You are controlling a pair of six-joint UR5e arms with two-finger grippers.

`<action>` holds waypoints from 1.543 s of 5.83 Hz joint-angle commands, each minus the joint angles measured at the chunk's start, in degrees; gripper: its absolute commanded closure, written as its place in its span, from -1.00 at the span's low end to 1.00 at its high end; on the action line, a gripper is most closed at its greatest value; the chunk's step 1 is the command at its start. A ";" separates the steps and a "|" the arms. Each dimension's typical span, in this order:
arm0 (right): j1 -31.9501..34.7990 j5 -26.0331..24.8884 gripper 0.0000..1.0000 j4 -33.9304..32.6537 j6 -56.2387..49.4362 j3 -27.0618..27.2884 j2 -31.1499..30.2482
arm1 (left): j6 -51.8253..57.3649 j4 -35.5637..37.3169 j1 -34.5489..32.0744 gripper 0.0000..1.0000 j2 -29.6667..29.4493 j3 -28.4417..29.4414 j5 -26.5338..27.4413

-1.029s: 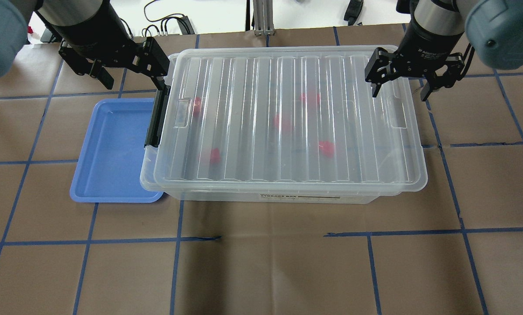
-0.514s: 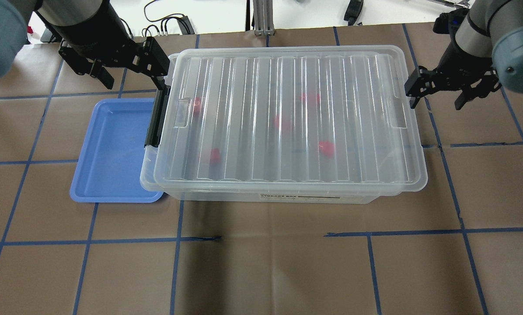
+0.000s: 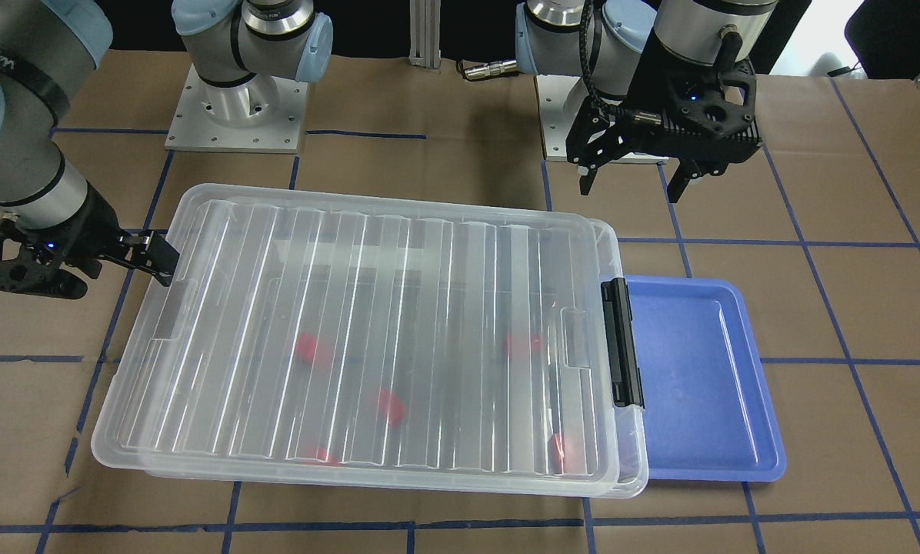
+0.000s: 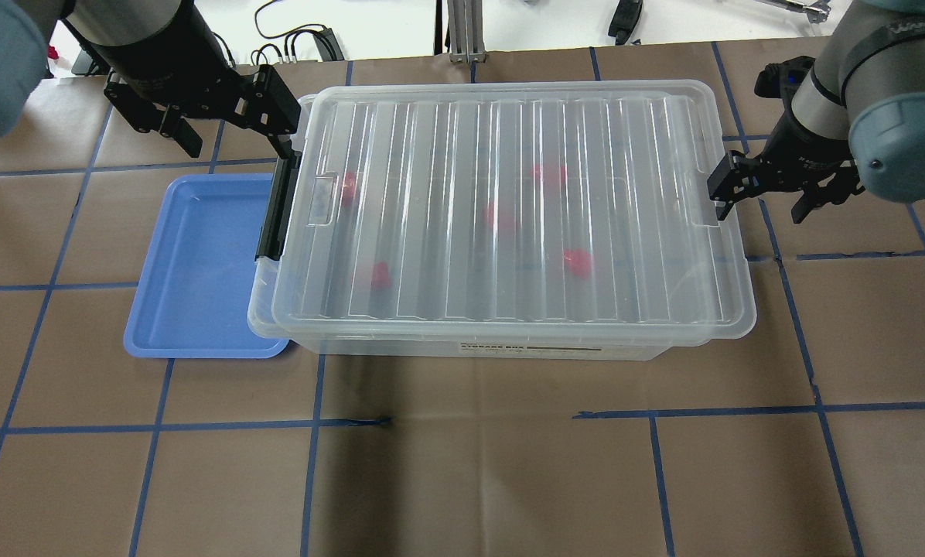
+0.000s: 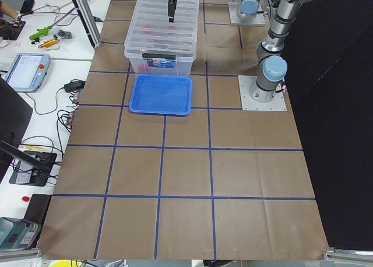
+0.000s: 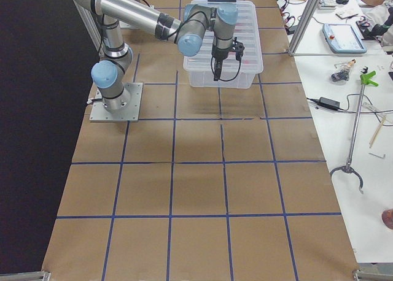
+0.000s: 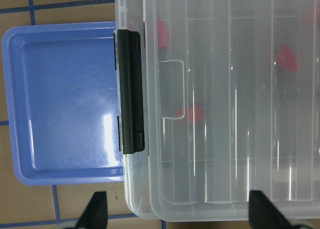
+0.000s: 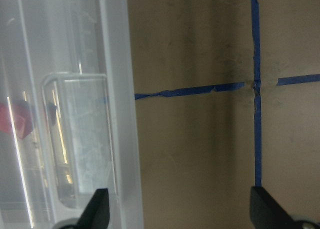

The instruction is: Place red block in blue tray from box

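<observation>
Left gripper: open, jaws spread wide. It hangs above the base-side corner of the large clear plastic storage box, at the end with the black latch. In the left wrist view, one fingertip is over the lid's edge. The other is over the brown-paper table, just off the box corner.

Right gripper: also open. It sits at the opposite short end of the box. In the right wrist view, one fingertip is over the box rim, next to the moulded clear handle tab. The other is over paper and blue tape lines. I can't tell whether that first finger touches the rim.

The ribbed transparent lid is on the box, and the latch is folded down against the end wall.

Five small bright red plastic blocks show through the lid, all inside the box and apart from each other:
- one close to the latch end
- one further along the same half
- one near the middle
- one past the middle
- one past the middle

The shallow periwinkle-blue plastic tray lies flat on the table just beside the latch end. From overhead, the box rim overlaps the tray's edge. I can't tell if they touch.
</observation>
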 commanded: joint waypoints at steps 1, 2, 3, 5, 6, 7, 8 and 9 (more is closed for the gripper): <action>-0.35 -0.75 -1.00 -2.93 -1.66 1.02 0.36 | 0.00 0.00 -0.03 -0.97 0.00 0.00 -0.09; -0.79 -2.15 -1.00 -3.91 -5.93 0.85 0.36 | 0.00 0.09 -0.03 -0.97 0.00 0.00 -0.09; -2.62 -4.60 -1.00 -4.96 -7.20 0.93 0.28 | 0.00 0.09 0.05 -0.97 -0.08 0.17 -0.09; -9.98 -4.72 -1.00 -5.06 -15.96 0.93 0.28 | 0.00 0.09 0.05 -0.97 -0.08 0.17 -0.09; -12.37 -4.89 -1.00 -5.14 -19.39 0.85 0.28 | 0.09 0.09 0.05 -0.97 -0.08 0.09 -0.01; -14.83 -5.68 -1.00 -5.15 -21.51 0.76 0.28 | 2.35 0.00 0.05 -0.97 -0.17 -0.09 0.08; -16.42 -5.77 -1.00 -5.93 -23.10 0.76 0.10 | 12.73 -0.35 0.14 -0.96 -0.95 -0.26 0.08; -16.44 -5.95 -1.00 -5.41 -22.42 0.50 -0.77 | 26.06 -0.53 0.05 -0.96 -1.83 -0.79 0.34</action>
